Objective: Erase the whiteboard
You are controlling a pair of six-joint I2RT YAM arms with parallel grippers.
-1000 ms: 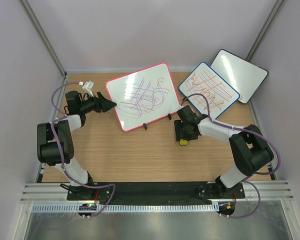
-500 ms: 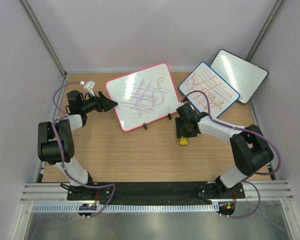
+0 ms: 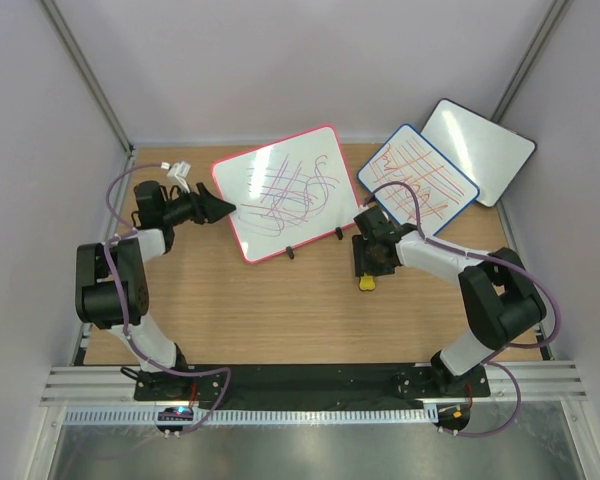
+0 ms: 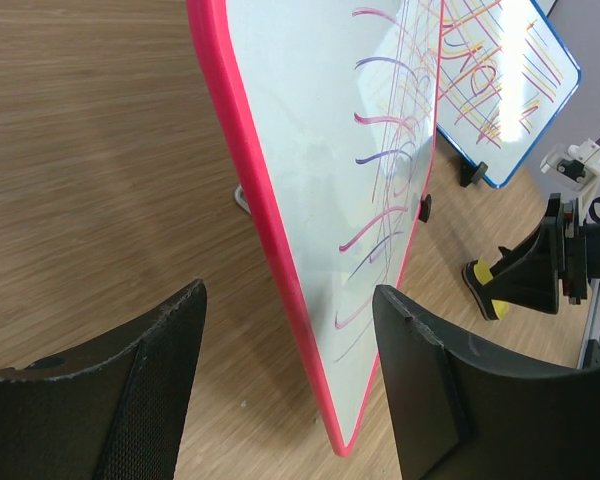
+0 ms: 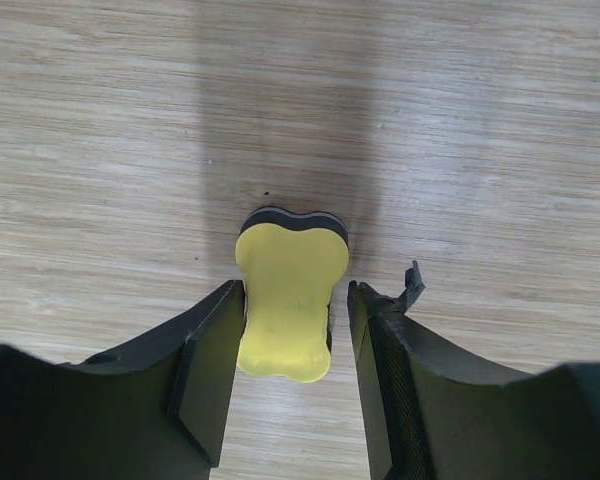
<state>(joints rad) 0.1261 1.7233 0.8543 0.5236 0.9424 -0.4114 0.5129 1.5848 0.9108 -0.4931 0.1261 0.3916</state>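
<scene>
The whiteboard [image 3: 285, 190], pink-framed and covered in purple-red scribbles, stands tilted on small black feet at the back middle of the table. My left gripper [image 3: 225, 209] is open at its left edge. In the left wrist view the two fingers straddle the board's [image 4: 330, 200] lower corner without touching it, with my left gripper [image 4: 288, 295] on either side of the frame. A yellow eraser [image 3: 367, 283] with a black base lies flat on the table. My right gripper [image 5: 295, 288] reaches down around the eraser [image 5: 290, 260]: the left finger is against it and a narrow gap remains at the right finger.
A smaller blue-framed board [image 3: 417, 182] with red lines leans at the back right, partly over a blank black-framed board [image 3: 478, 150]. Purple cables loop from both arms. The table's left edge runs close behind my left arm.
The right gripper's fingers have closed in around the yellow eraser, and it has shifted slightly. The left gripper has stayed at the whiteboard's edge.
</scene>
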